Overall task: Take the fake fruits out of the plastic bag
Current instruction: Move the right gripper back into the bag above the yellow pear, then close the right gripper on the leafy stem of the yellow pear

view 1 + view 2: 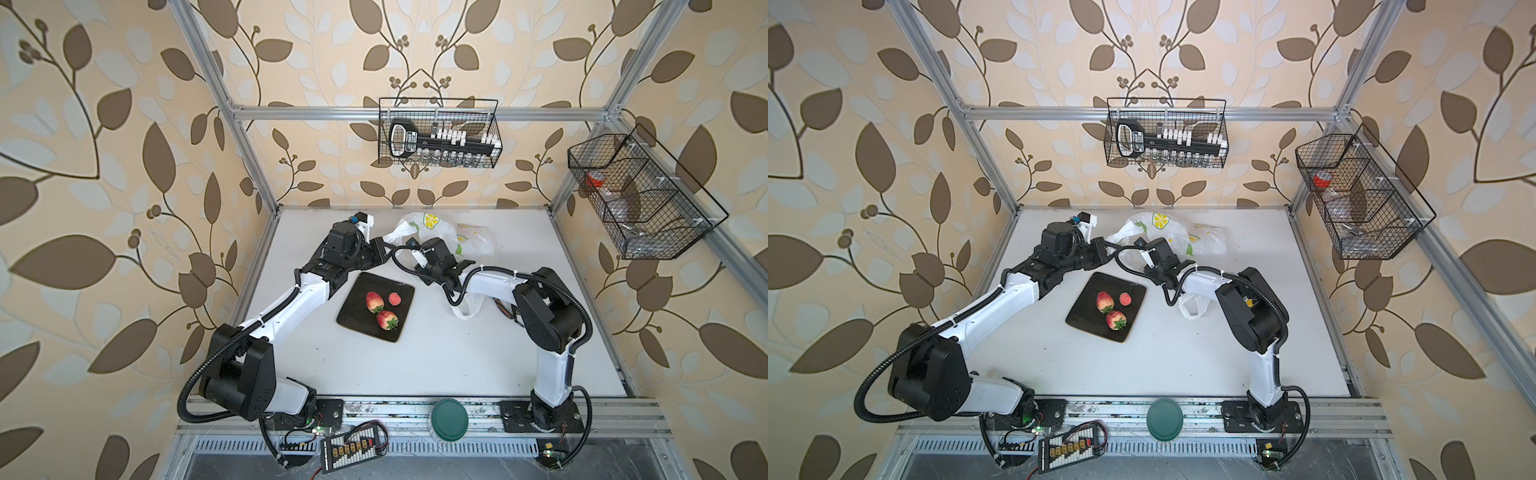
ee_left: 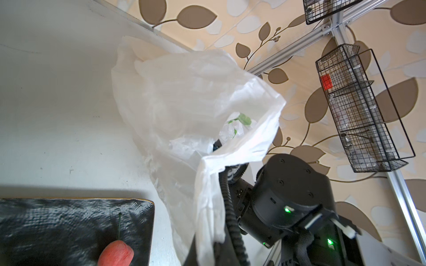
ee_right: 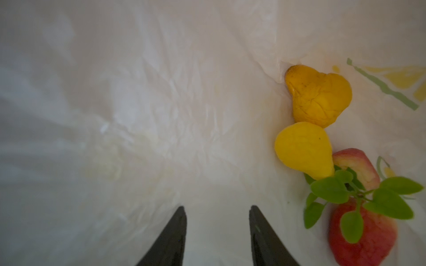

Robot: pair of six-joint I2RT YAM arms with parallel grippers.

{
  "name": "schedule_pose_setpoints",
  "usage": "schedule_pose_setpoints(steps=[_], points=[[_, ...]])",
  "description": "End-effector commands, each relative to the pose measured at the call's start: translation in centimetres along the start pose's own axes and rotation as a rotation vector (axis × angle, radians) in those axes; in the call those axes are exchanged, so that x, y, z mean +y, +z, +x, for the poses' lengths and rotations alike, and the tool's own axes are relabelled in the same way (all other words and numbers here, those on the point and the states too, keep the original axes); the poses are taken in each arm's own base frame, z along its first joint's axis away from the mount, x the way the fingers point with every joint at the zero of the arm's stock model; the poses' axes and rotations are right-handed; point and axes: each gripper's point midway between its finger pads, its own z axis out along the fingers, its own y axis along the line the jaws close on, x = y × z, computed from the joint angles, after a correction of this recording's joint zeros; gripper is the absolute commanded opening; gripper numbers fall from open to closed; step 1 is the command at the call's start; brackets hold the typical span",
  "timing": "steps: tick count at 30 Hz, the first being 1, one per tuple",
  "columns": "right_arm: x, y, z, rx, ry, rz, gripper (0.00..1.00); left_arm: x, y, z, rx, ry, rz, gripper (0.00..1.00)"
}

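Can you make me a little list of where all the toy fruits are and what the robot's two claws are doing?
on the black plate: two strawberries, one small red fruit
in the plastic bag: two yellow pears, two red-yellow fruits, a green leafy sprig
left gripper: shut on the bag's edge, holding its mouth open
right gripper: inside the bag, jaws apart, nothing between them
task: not finished

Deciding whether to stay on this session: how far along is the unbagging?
Done: two strawberries and a small red fruit lie on the black plate. In hand: the left gripper pinches the plastic bag at its edge, and the right gripper is inside it, jaws open and empty. Left: two yellow pears, two red fruits and a green sprig lie in the bag.
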Motion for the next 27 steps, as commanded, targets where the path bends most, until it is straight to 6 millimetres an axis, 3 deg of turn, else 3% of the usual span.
schedule_pose_setpoints(steps=[1, 9, 16, 23, 27], points=[[-1.9, 0.3, 1.8, 0.094, -0.016, 0.064, 0.53, -3.4, -1.4, -0.6, -0.021, 0.068, 0.077, 0.00], [-6.9, -1.1, 5.2, 0.199, 0.177, 0.128, 0.66, -6.6, -1.4, 1.5, 0.013, 0.109, 0.134, 0.00], [-10.2, -2.9, 8.2, 0.240, 0.500, 0.149, 0.73, -9.9, 0.2, 5.6, 0.083, 0.135, 0.199, 0.00], [-11.3, -3.3, 6.7, 0.138, 0.986, 0.030, 0.74, -10.7, 1.8, 9.1, 0.157, 0.140, 0.224, 0.00], [-11.1, -2.2, 5.2, 0.075, 1.213, -0.021, 0.75, -10.1, 2.2, 10.3, 0.184, 0.134, 0.210, 0.00]])
